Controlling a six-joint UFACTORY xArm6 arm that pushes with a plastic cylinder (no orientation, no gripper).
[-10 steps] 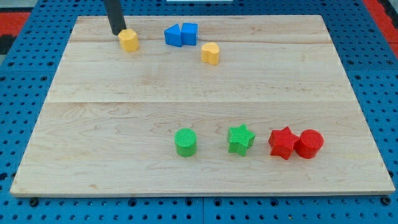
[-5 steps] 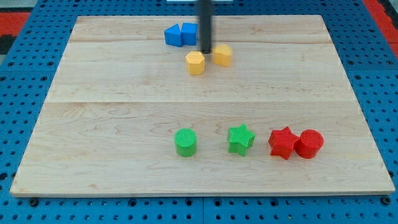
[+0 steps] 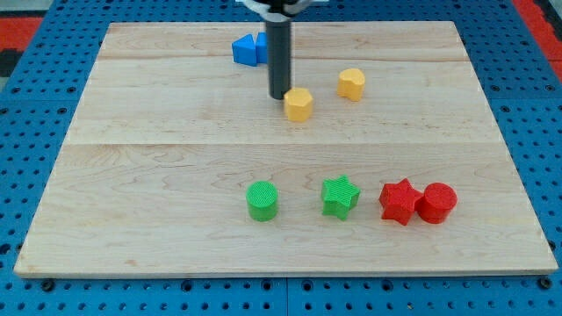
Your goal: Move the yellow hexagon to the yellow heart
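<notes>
My tip [image 3: 279, 96] sits against the hexagon's [image 3: 299, 104] upper-left side; as a bare rod, the end effector grips nothing. In the last half second the hexagon slid down and rightward, but the heart [image 3: 351, 83] got knocked further right, so they now lie apart. The hexagon is squat with no real long axis; the heart's lies up-right of it on the surface [image 3: 176, 175].

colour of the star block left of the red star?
Green. The green star sits left of the red star, clear in the camera view.
</notes>
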